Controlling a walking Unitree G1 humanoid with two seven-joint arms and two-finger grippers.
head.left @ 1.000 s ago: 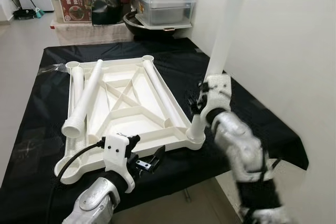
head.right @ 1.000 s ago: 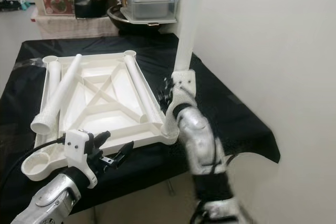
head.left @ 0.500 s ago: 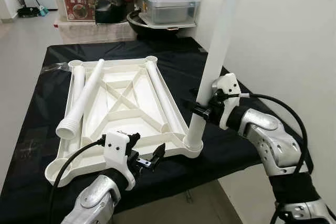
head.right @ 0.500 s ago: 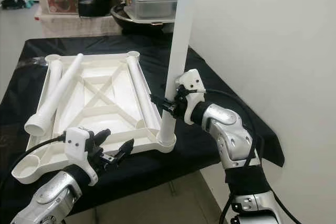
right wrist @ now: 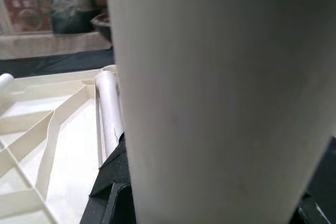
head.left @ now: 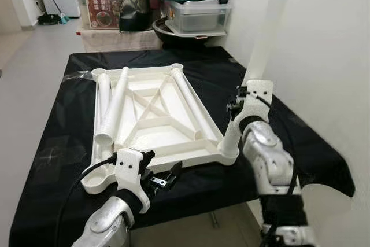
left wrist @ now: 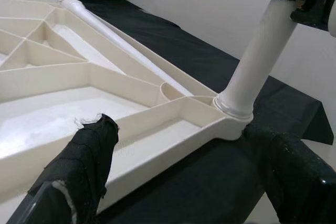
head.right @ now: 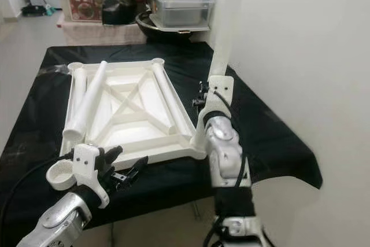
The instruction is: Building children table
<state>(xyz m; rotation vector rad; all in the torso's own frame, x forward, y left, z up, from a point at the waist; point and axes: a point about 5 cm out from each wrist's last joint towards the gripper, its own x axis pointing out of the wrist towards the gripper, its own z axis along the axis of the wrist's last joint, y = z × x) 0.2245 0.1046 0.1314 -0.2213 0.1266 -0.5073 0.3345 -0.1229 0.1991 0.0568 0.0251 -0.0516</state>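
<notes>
Your right end effector point(head.left: 238, 107) stays clamped on the upright leg point(head.left: 261, 50), now tilted right in its tabletop point(head.left: 167, 134) corner socket; left end effector point(head.left: 165, 179) hovers, fingers apart.

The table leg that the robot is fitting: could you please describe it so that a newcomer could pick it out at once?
On the black-covered table lies an upturned white tabletop with sockets at its corners. The leg stands in the corner socket nearest the white wall, leaning slightly, with the right gripper clamped around it. It is the one white tube standing up; the other three legs lie flat in the tabletop.
</notes>
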